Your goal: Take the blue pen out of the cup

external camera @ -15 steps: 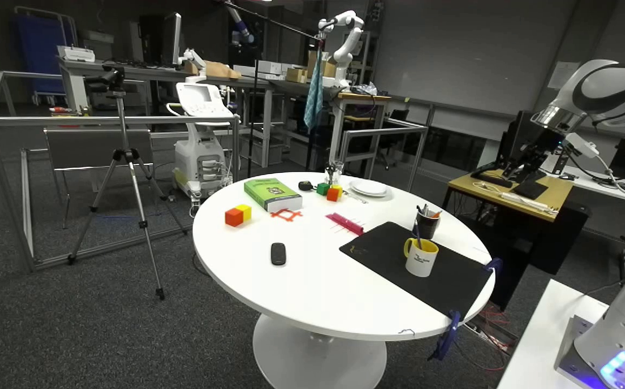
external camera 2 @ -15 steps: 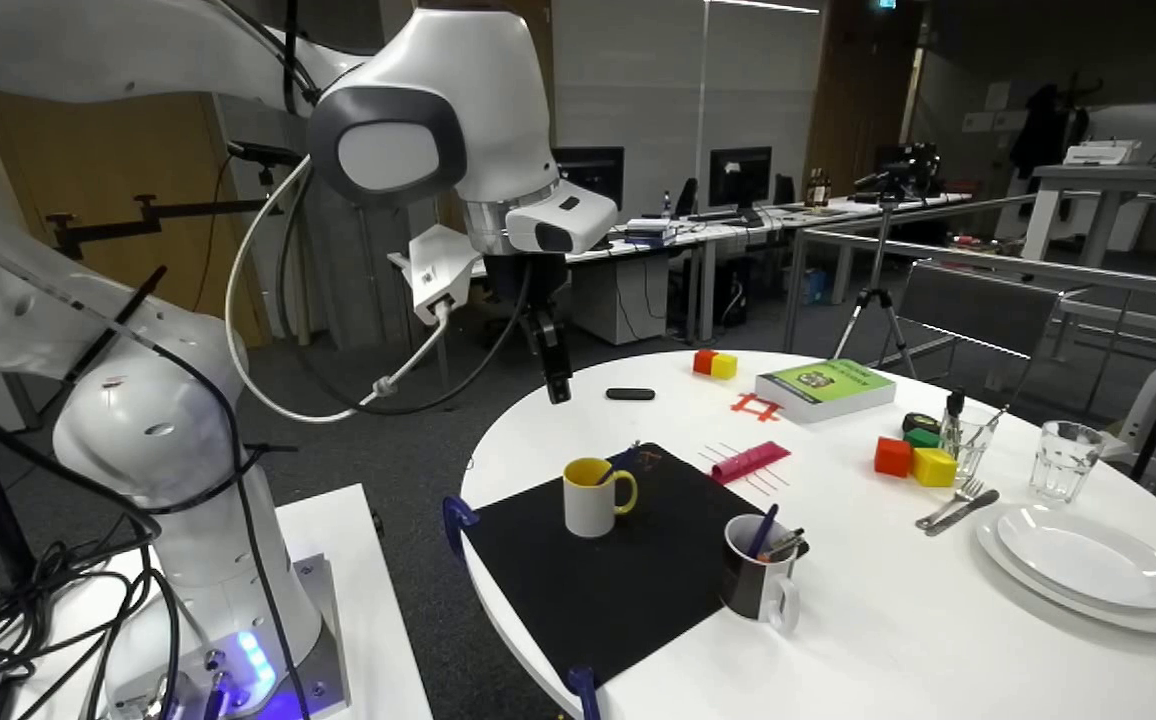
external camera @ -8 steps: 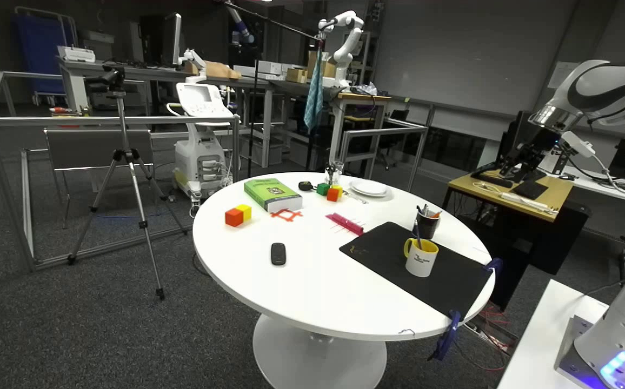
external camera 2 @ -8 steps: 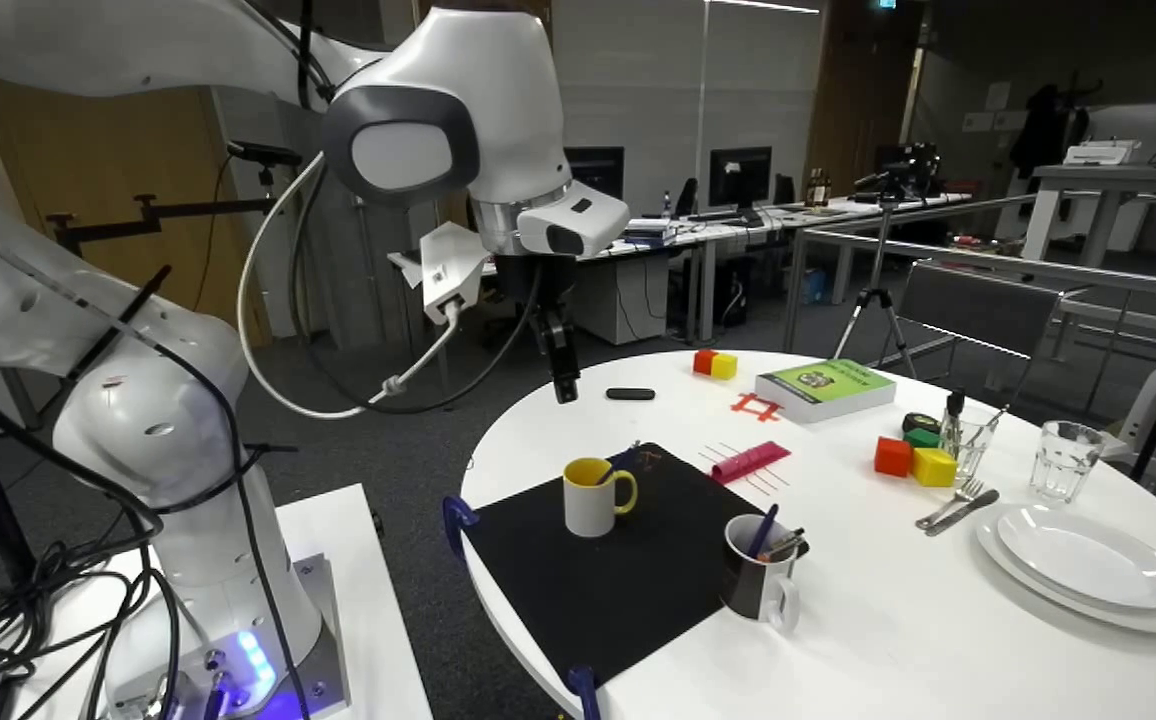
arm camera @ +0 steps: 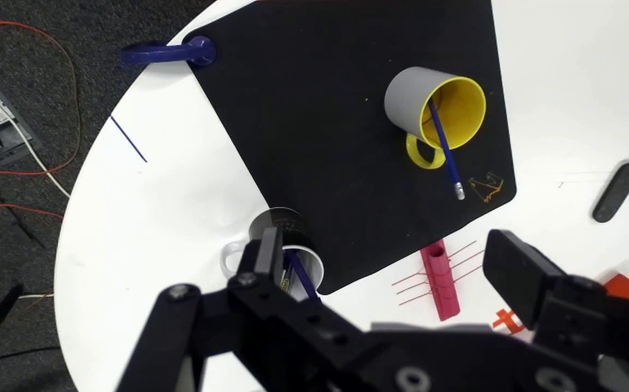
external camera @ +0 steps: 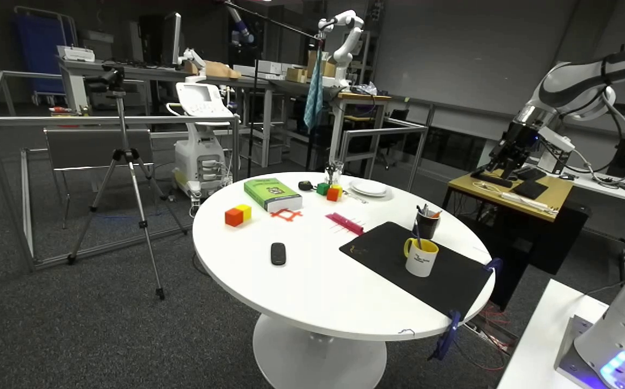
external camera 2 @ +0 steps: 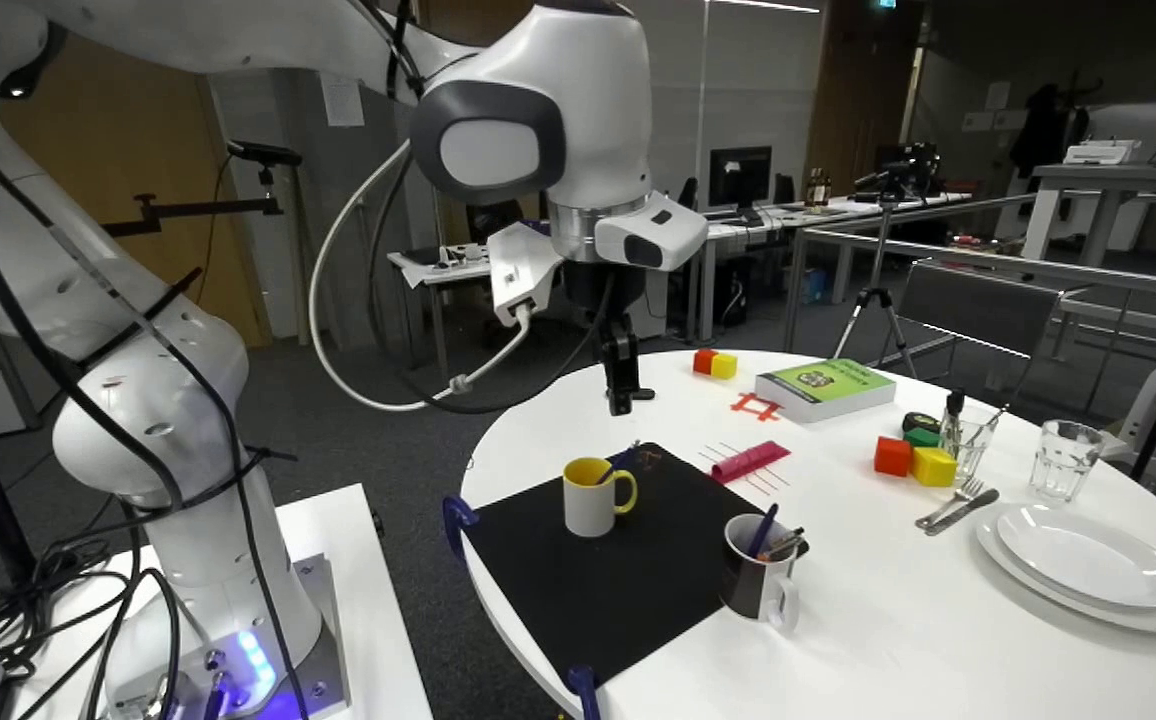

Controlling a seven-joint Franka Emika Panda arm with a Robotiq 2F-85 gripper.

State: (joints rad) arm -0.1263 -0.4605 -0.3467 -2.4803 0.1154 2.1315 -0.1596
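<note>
The cup is a white mug with a yellow inside and yellow handle, upright on the black mat in both exterior views [external camera: 420, 263] [external camera 2: 588, 508] and the wrist view [arm camera: 409, 97]. A blue pen [arm camera: 445, 142] with a silver eraser-like end leans in it and sticks out over the handle side; it also shows in both exterior views [external camera: 418, 236] [external camera 2: 620, 463]. My gripper [arm camera: 384, 247] is open with nothing between its fingers. In an exterior view the gripper [external camera 2: 620, 408] is in the air above and beyond the cup, apart from it.
A black-and-white mug [external camera 2: 750, 580] with several pens stands at the mat's [external camera 2: 628, 600] corner, partly behind a finger in the wrist view. A pink holder [external camera 2: 750, 462], a dark remote [arm camera: 617, 191], a green book [external camera 2: 826, 388], cubes, glasses and plates [external camera 2: 1088, 560] stand on the round table. Blue clamps [external camera 2: 456, 520] grip its edge.
The arm and gripper have moved right in one exterior view and left in the other, in over the table. The cup and pen have not moved.
</note>
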